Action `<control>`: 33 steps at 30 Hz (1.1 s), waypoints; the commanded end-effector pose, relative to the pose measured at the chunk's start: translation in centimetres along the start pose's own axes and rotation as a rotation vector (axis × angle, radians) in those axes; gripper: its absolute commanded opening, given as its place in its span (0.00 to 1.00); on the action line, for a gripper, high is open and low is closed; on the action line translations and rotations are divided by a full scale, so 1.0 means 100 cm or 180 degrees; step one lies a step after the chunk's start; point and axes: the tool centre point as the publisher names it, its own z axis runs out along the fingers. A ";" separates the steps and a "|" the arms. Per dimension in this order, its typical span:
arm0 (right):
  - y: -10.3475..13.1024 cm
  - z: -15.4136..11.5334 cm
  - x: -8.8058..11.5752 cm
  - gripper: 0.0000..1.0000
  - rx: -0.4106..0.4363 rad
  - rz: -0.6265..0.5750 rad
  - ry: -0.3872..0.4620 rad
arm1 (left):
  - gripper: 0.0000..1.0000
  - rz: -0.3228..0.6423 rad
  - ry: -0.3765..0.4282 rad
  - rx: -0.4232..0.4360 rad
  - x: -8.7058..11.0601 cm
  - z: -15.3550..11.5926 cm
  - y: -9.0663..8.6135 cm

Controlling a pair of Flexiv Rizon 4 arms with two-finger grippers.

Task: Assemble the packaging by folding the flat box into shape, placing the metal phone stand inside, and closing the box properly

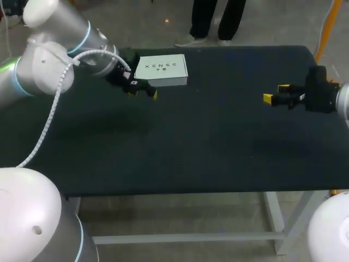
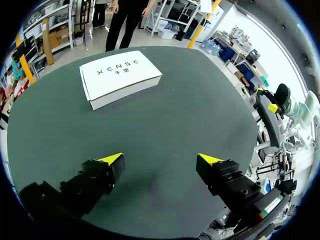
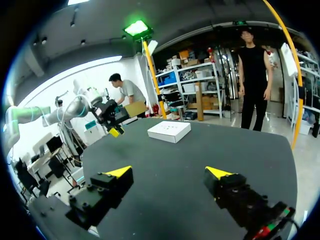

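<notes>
A white box, folded up and closed, lies flat on the dark table near its far edge, left of the middle. It also shows ahead of the left gripper as a white box and far ahead of the right gripper as a white box. My left gripper hovers just left of and in front of the box, open and empty. My right gripper hangs over the table's right side, open and empty. No metal phone stand is visible.
The dark table carries nothing else. Its front edge runs across the head view's lower part. My right arm's gripper appears far off in the left wrist view, and my left arm's gripper in the right wrist view.
</notes>
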 end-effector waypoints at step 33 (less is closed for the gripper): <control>-0.001 -0.001 -0.001 1.00 -0.0019 -0.0003 0.0015 | 1.00 0.0786 0.0365 0.1382 -0.015 -0.055 0.036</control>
